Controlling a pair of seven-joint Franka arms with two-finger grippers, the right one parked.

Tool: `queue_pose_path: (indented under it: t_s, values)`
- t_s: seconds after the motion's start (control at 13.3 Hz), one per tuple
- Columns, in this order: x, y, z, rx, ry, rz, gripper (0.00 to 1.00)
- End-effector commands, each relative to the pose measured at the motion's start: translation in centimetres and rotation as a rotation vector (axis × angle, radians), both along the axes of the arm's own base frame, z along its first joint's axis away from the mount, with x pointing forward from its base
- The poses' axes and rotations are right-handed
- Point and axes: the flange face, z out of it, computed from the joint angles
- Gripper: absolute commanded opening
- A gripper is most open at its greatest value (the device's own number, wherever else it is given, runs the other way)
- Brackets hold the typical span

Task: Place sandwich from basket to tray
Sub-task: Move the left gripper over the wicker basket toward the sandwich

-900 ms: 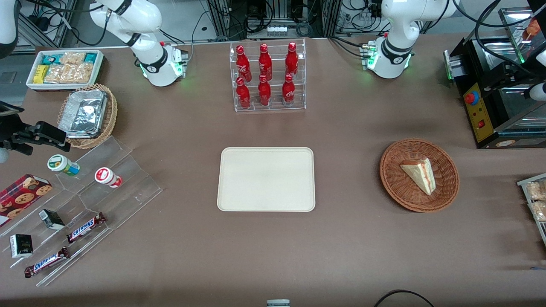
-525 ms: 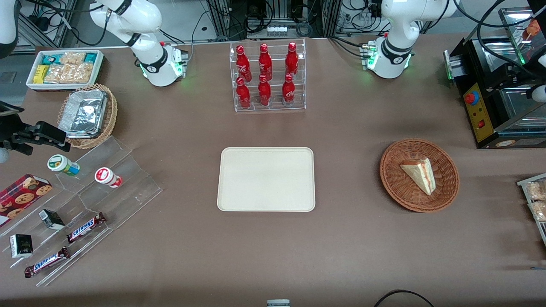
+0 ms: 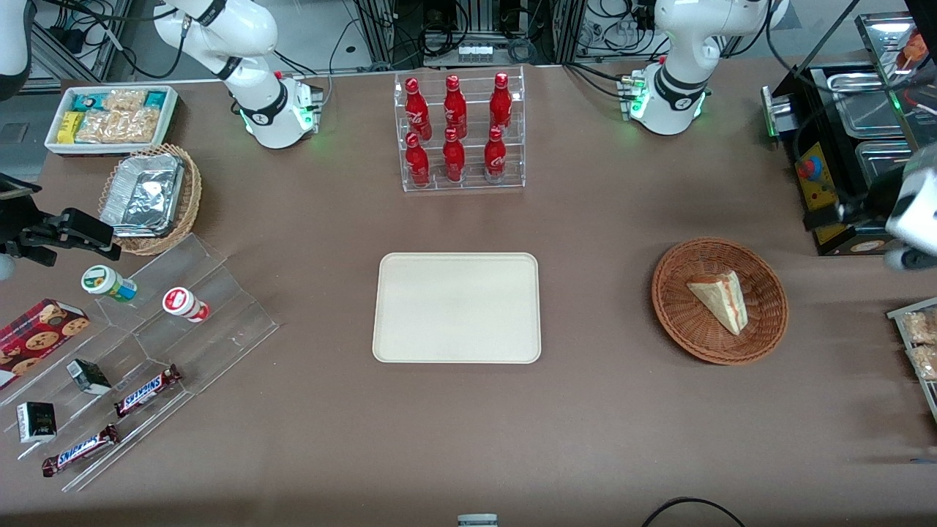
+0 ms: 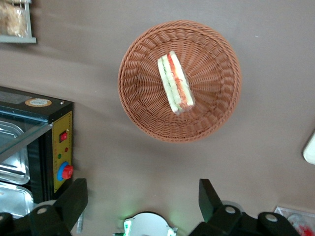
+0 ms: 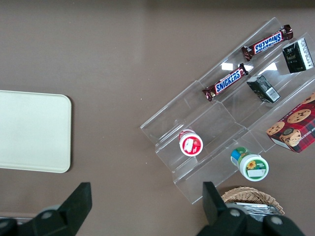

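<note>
The white left arm reaches in at the working arm's end of the table, its wrist blurred in the front view. Its black two-finger gripper (image 4: pixel 142 199) hangs high above the tabletop, pointing straight down, fingers (image 4: pixel 74 199) spread wide apart and holding nothing.

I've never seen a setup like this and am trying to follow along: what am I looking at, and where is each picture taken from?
Two white robot arms stand at a brown table. One camera looks down from the front; the other two ride on the arms' wrists. On the table lie a cream tray and a wicker basket holding a sandwich. The working arm's tool hangs open above the table beside the basket, holding nothing. Red bottles stand in a clear rack, farther from the front camera than the tray.
</note>
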Motion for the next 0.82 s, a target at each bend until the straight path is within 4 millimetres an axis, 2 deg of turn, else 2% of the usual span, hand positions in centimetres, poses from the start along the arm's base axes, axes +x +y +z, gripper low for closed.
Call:
queue_pose_path:
  t_s: [0.0, 0.15, 0.38, 0.75]
  values:
    - [0.9, 0.4, -4.3, 0.030, -0.035, 0.139, 1.00]
    - [0.6, 0.2, -8.3, 0.058, -0.088, 0.303, 1.00]
    - [0.0, -0.6, -12.4, 0.078, -0.141, 0.477, 1.00]
    - [-2.2, -2.6, -20.2, 0.065, -0.255, 0.617, 1.00]
